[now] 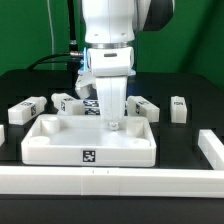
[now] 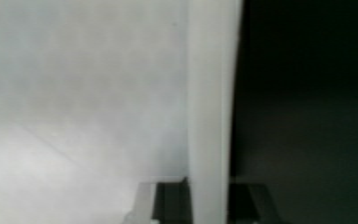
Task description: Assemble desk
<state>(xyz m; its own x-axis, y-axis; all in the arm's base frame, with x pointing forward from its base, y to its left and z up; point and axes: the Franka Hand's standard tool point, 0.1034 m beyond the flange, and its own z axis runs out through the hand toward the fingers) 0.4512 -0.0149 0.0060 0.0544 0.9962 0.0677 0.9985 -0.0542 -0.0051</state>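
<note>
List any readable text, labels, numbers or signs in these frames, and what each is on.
No readable words, brands or numbers in either view.
Desk slab: the front wall carries a black-and-white square tag, which is a pattern, not text.
Loose legs: they carry similar tags, too small to make out.
Held leg in the gripper: the wrist view shows only blurred plain white.
</note>
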